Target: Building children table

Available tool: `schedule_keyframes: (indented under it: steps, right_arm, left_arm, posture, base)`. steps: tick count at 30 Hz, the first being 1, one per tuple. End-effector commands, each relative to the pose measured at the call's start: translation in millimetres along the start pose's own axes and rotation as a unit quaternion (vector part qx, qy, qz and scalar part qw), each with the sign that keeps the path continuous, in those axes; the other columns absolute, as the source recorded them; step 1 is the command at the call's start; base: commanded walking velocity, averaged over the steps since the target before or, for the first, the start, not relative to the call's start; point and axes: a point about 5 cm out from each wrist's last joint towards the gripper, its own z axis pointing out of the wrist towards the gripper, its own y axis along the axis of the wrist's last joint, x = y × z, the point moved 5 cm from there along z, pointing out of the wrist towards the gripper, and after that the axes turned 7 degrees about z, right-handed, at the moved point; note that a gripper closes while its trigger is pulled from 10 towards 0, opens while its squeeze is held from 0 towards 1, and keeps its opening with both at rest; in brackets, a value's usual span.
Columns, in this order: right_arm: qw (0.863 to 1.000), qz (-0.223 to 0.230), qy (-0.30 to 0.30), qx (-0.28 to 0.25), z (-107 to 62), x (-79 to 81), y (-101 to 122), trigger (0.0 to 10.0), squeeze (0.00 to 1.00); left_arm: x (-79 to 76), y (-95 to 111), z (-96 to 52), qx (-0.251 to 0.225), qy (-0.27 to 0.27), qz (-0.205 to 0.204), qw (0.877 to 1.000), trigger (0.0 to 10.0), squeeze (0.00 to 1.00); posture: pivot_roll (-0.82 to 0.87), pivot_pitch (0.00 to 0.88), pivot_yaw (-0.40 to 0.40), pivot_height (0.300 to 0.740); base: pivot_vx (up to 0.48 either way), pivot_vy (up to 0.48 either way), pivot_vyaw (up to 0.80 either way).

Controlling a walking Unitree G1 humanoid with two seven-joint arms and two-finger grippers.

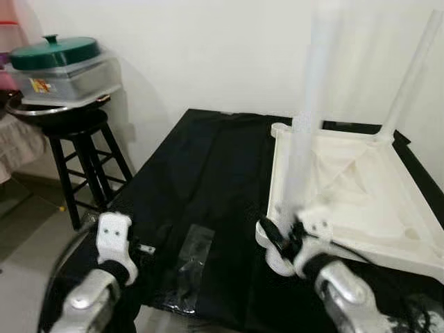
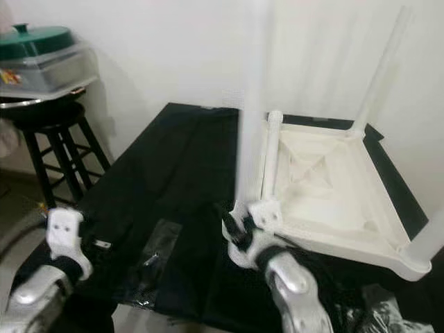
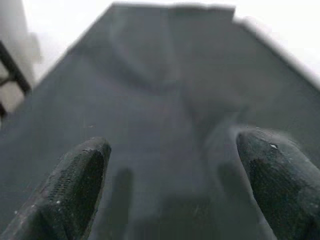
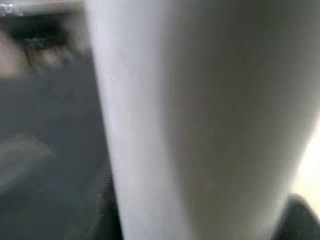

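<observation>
Two silver arms are seen reaching over a tabletop (image 1: pixel 208 159) covered in black cloth, set against a white wall. At about four o'clock in the head views, a white plastic children's table (image 1: pixel 354 191) is laid upside down on the cloth, its ribbed underside facing up. One white leg (image 1: pixel 406 80) is seen standing upright at the far corner, at about one o'clock. A second white leg (image 1: pixel 309 118) is held upright at the near left corner of the upturned table, just right of centre, and is blurred along its upper length. The right claw (image 1: pixel 281 239) is pressed around the base of this leg, its black fingers (image 1: pixel 270 236) pinching it just above its free lower end. In the right wrist view the leg is seen very close, as a pale blurred column.

At seven o'clock, the left claw (image 3: pixel 170 185) is held just above the black cloth with its two black fingers (image 3: pixel 75 185) spread wide and nothing between them. A strip of clear plastic is laid flat on the cloth at six o'clock, between the two arms.

At ten o'clock, beside the tabletop, a dark wooden stool (image 1: pixel 80 149) is seen carrying a clear container (image 1: pixel 66 80) topped by a green lid (image 1: pixel 52 52).
</observation>
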Motion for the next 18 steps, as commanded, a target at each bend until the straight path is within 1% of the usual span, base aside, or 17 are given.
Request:
schedule_keyframes:
  steps: [1,3,5,8,10,12,14,16,18]
  right_arm:
    - [1.0,-0.008,-0.014,0.002,0.3,-5.3,-3,10.0,0.0]
    - [1.0,-0.009,-0.021,0.003,-0.4,-9.4,-3,10.0,0.0]
    - [1.0,-0.009,-0.021,0.003,-0.4,-9.4,-3,10.0,0.0]
    - [0.999,-0.01,-0.038,0.001,-1.4,-21.7,-1,10.0,0.0]
    - [0.999,-0.01,-0.038,0.001,-1.4,-21.7,-1,10.0,0.0]
    - [0.999,-0.013,-0.043,-0.005,-1.0,-25.1,1,10.0,0.0]
    - [0.999,-0.009,-0.038,-0.01,-0.5,-23.8,1,10.0,0.0]
    - [1.0,0.002,-0.017,-0.018,-0.1,-17.0,1,10.0,0.0]
    - [0.999,0.034,0.033,-0.017,-2.5,1.9,0,10.0,0.0]
  left_arm:
    - [1.9,4,1.8,-0.011,0.006,0.009,1.0,10.0,0.0]
    - [3.9,4,1.9,-0.011,0.009,0.01,1.0,10.0,0.0]
    - [3.9,4,1.9,-0.011,0.009,0.01,1.0,10.0,0.0]
    - [8.4,4,1.5,-0.012,0.015,0.011,1.0,10.0,0.0]
    - [8.4,4,1.5,-0.012,0.015,0.011,1.0,10.0,0.0]
    - [10.7,3,3.0,-0.016,0.019,0.014,1.0,10.0,0.0]
    - [12.5,2,4.2,-0.02,0.022,0.016,0.999,10.0,0.0]
    - [15.6,0,5.7,-0.023,0.027,0.02,0.999,10.0,0.0]
    - [15.2,-4,4.8,-0.018,0.024,0.023,0.999,10.0,0.0]
  posture:
    - [-0.08,0.0,0.0,0.74]
    - [-0.08,0.0,0.0,0.74]
    - [-0.08,0.0,0.0,0.74]
    - [-0.08,0.0,0.0,0.74]
    - [-0.08,0.0,0.0,0.74]
    - [-0.08,0.0,0.0,0.74]
    - [-0.08,0.0,0.0,0.74]
    - [-0.08,0.0,0.0,0.74]
    - [-0.08,0.0,0.0,0.74]
  base:
    - [0.0,0.0,0.0]
    - [0.0,0.0,0.0]
    - [0.0,0.0,0.0]
    - [0.0,0.0,0.0]
    - [0.0,0.0,0.0]
    - [0.0,0.0,0.0]
    - [0.0,0.0,0.0]
    - [0.0,0.0,0.0]
    - [0.0,0.0,0.0]
